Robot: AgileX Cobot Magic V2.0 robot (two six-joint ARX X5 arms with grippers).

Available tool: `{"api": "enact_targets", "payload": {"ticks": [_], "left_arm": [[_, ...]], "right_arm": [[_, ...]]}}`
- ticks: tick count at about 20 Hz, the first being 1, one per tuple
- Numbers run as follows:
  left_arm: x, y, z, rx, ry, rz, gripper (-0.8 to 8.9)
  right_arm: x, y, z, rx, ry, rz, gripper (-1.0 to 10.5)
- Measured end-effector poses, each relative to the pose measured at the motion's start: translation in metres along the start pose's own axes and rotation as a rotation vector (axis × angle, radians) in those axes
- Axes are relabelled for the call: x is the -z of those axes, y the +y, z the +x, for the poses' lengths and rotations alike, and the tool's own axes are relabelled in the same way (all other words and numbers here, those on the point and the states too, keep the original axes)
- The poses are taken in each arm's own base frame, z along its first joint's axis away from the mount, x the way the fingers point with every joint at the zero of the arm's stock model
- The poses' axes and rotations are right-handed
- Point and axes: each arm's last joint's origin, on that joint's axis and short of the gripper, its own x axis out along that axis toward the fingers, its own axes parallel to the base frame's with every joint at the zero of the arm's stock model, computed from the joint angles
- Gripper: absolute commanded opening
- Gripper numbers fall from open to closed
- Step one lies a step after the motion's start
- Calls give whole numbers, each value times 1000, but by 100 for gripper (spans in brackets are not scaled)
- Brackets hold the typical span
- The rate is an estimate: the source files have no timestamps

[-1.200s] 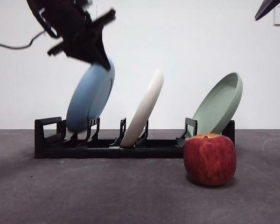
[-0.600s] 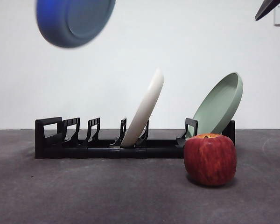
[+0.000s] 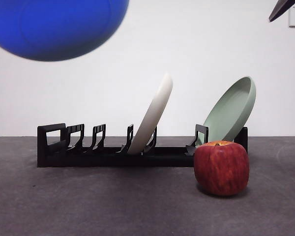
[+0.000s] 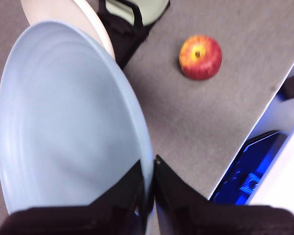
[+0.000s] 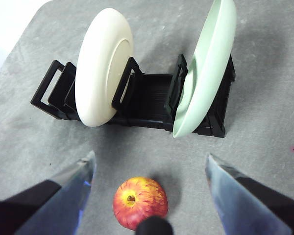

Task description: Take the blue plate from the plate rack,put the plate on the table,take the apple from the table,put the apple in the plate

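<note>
The blue plate point(image 3: 54, 24) hangs high at the top left of the front view, clear of the plate rack point(image 3: 103, 156). My left gripper point(image 4: 149, 164) is shut on the rim of the blue plate point(image 4: 63, 122), which is held on edge above the table point(image 3: 113, 206). The apple point(image 3: 221, 168) stands on the table in front of the rack's right end, and it also shows in the left wrist view point(image 4: 201, 57). My right gripper point(image 5: 150, 157) is open and empty, above the apple point(image 5: 139, 201) and apart from it.
A cream-white plate point(image 3: 152, 115) leans in the middle of the rack and a pale green plate point(image 3: 233, 110) leans at its right end. The rack's left slots hold nothing. The table's edge point(image 4: 250, 132) runs beyond the apple in the left wrist view.
The blue plate has left its slot at the rack's left end, risen to the top left and come nearer the camera. The apple and other plates have not moved.
</note>
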Motion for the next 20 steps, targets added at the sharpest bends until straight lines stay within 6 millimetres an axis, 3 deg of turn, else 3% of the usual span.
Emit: {"api": "enact_targets", "payload": {"ticks": [3, 8, 14, 18, 19, 20], "left_arm": [[15, -33, 30, -35, 5, 13, -9], [36, -63, 93, -53, 46, 25, -9], [34, -88, 158, -84, 120, 182, -9], [44, -95, 202, -96, 246, 261, 2], [46, -95, 209, -97, 268, 269, 17], [47, -94, 211, -88, 276, 266, 116]], "right_arm": [[0, 0, 0, 0, 1, 1, 379], [0, 0, 0, 0, 3, 2, 379], [1, 0, 0, 1, 5, 3, 379], [2, 0, 0, 2, 16, 9, 379], [2, 0, 0, 2, 16, 8, 379], [2, 0, 0, 2, 18, 10, 378]]}}
